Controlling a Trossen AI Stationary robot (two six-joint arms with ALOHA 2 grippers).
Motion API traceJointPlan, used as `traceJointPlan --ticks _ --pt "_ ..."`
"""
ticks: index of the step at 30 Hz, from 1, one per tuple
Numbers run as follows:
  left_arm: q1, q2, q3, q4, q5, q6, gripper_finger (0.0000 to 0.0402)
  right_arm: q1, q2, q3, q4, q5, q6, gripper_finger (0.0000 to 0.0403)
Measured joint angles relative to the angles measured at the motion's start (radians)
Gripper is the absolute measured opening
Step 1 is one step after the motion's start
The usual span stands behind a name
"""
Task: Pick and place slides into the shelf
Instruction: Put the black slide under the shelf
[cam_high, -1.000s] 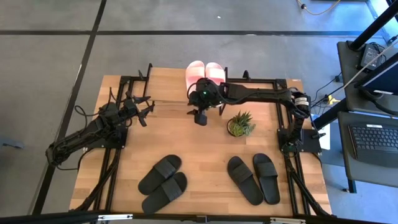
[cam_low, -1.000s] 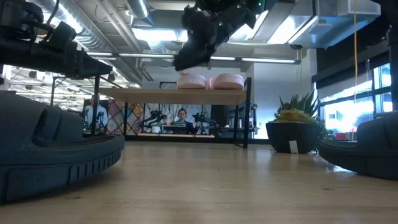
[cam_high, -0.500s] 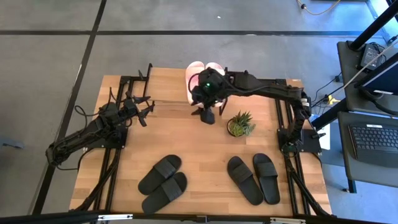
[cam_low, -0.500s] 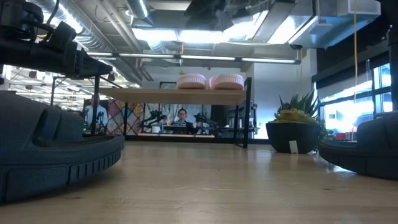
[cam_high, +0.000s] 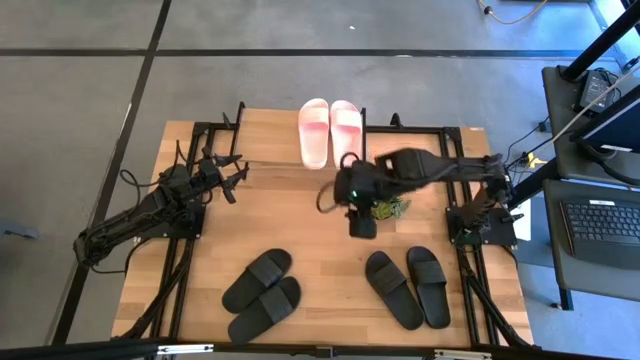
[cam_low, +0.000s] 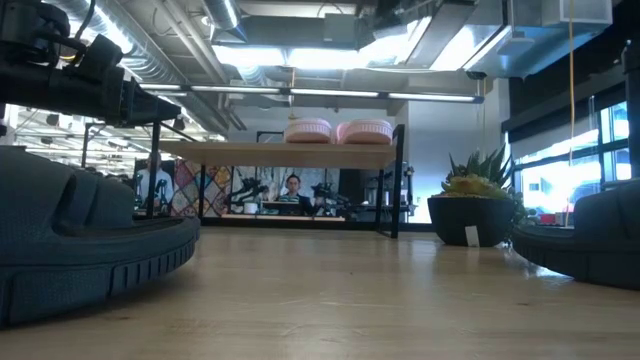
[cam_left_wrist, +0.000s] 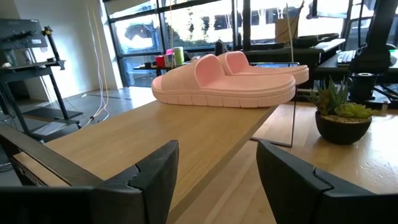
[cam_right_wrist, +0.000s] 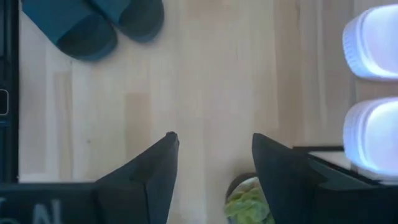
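Across the desk (cam_high: 300, 220), black slides (cam_high: 408, 285) are lying lengthwise at five o'clock from the right gripper (cam_high: 362, 226), fingers parted, empty.

Overhead, tabletop-level and wrist views, pink slides (cam_high: 331, 131) shared.

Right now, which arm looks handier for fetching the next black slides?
The right. Its open pincer hangs over mid-table, close to the right black pair. The left pincer waits, open, by the shelf, farther from both black pairs.
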Motion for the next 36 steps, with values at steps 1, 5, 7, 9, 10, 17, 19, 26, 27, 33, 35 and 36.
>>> traceJointPlan --ticks 1,5,7,9,10,17,19,26,27,33,35,36 --pt "0.000 0.000 0.000 0.000 0.000 0.000 0.0208 0.027 -0.003 0.000 -0.006 0.024 0.027 0.0206" --pt "0.000 0.000 0.000 0.000 0.000 -0.001 0.0208 0.138 -0.004 0.000 -0.016 0.092 0.151 0.0206" --pt "0.000 0.000 0.000 0.000 0.000 -0.001 0.0208 0.196 -0.004 0.000 -0.019 0.093 0.219 0.0206" --pt "0.000 0.000 0.000 0.000 0.000 -0.001 0.0208 0.254 -0.004 0.000 -0.019 0.111 0.308 0.0206" --pt "0.000 0.000 0.000 0.000 0.002 -0.005 0.0208 0.284 -0.003 0.000 -0.019 0.133 0.357 0.0206" --pt "0.000 0.000 0.000 0.013 0.089 -0.200 0.0208 0.510 0.001 0.000 -0.019 0.384 0.640 0.0206" --pt "0.000 0.000 0.000 0.024 0.150 -0.251 0.0208 0.572 0.001 -0.010 -0.015 0.475 0.715 0.0206" --pt "-0.029 0.000 0.001 0.143 0.350 -0.366 0.0208 0.671 0.001 -0.233 0.019 0.621 0.995 0.0206" --pt "-0.045 0.000 0.008 0.151 0.350 -0.366 0.0208 0.670 0.002 -0.289 0.041 0.618 1.027 0.0206" --pt "-0.183 0.012 0.117 0.142 0.273 -0.340 0.0208 0.659 0.003 -0.528 0.226 0.614 1.139 0.0206" --pt "-0.240 0.031 0.172 0.136 0.245 -0.300 0.0208 0.656 0.000 -0.548 0.235 0.617 1.145 0.0206" --pt "-0.269 0.050 0.201 0.133 0.228 -0.277 0.0208 0.654 -0.002 -0.555 0.236 0.624 1.145 0.0206"
